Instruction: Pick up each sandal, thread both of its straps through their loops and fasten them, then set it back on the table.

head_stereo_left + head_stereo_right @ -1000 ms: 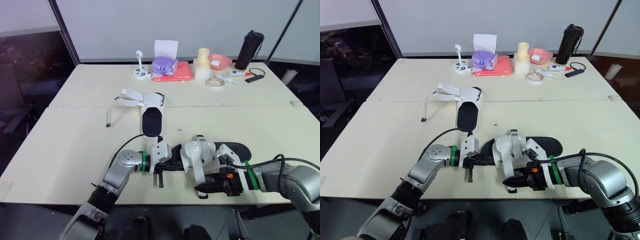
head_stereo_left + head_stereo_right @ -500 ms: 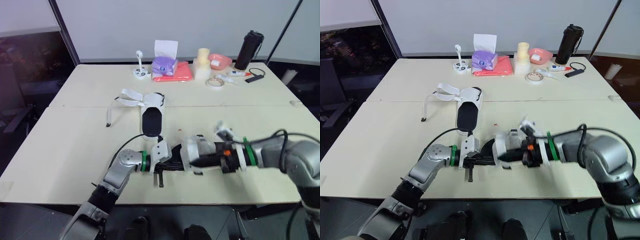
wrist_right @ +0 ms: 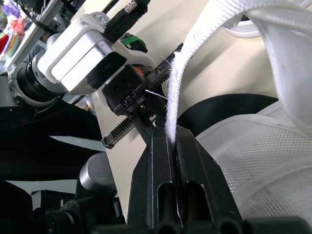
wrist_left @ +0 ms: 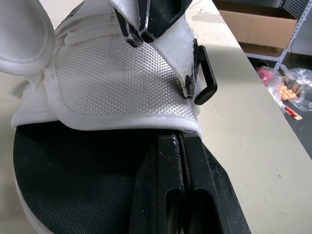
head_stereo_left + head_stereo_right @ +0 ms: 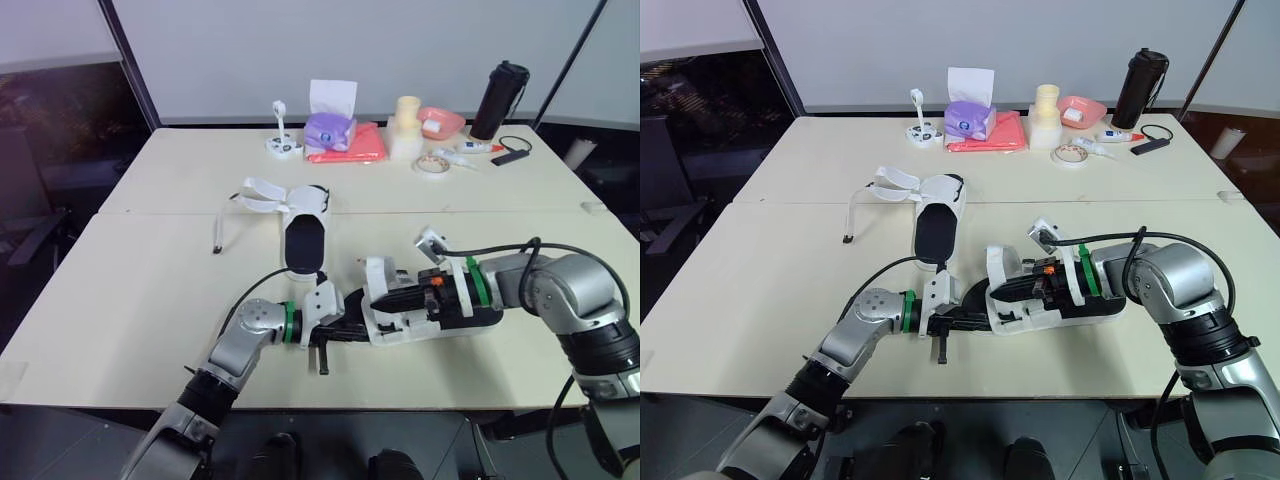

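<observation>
The near sandal [image 5: 1030,318] sits low over the counter [image 5: 130,290]; whether its sole rests on the surface or hangs just above it is hard to tell. The left jaws are shut on nothing by the black sole at this sandal's left end, just beside its white mesh upper and black loop [image 4: 206,78]. The right jaws reach in over the sandal from its right end and are pinched tight on a white strap [image 3: 176,83] rising from the upper. The second sandal [image 5: 303,228] lies behind the near sandal, apart from it, straps splayed loose.
</observation>
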### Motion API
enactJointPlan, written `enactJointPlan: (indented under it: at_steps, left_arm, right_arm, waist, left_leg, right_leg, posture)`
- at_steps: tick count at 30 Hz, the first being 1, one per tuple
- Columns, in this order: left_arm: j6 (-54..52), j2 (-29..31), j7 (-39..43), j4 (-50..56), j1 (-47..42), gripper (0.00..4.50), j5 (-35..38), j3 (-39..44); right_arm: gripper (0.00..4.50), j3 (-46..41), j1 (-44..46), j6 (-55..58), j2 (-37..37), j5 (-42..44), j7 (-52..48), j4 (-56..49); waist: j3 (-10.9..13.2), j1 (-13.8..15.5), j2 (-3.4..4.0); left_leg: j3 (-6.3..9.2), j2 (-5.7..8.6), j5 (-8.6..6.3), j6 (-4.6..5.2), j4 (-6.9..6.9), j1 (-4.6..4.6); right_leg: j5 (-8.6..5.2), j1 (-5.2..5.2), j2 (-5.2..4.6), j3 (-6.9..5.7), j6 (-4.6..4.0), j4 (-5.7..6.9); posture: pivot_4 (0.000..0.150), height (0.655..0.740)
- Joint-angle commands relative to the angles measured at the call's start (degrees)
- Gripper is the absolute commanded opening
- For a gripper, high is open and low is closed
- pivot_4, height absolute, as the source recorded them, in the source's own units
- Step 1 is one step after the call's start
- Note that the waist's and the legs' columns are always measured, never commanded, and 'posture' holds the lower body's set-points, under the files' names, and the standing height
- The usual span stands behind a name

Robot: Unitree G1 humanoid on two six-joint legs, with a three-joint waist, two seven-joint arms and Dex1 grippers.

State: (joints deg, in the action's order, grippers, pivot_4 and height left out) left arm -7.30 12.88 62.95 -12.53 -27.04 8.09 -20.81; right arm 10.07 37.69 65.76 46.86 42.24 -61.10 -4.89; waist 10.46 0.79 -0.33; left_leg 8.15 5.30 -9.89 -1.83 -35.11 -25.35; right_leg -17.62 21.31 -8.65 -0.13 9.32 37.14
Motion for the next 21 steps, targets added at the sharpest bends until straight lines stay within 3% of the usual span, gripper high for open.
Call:
enactJointPlan:
  at_steps: [1, 21]
  left_arm:
    - [-0.7, -0.2, -0.6, -1.6, 1.0, 0.0, -1.3, -1.7]
    - [-0.1, -0.6, -1.1, -2.3, 0.5, 0.0, -1.4, -1.6]
  right_arm:
    - [0.01, 0.8, 0.7, -1.3, 1.0, -1.7, -1.9, 0.4]
    - [0.01, 8.4, 4.5, -7.1, 4.5, -11.9, -12.9, 7.8]
  waist:
    - [0.0, 0.0, 0.0]
    - [0.0, 0.1, 0.0]
  left_leg:
    - [0.0, 0.0, 0.0, 0.0, 0.0, 0.0]
    - [0.0, 0.04, 0.0, -0.01, 0.0, 0.0]
  right_leg:
    - [0.0, 0.0, 0.0, 0.0, 0.0, 0.0]
    - [0.0, 0.0, -0.02, 0.0, 0.01, -0.02]
  posture:
    - [0.15, 0.74]
    - [0.15, 0.74]
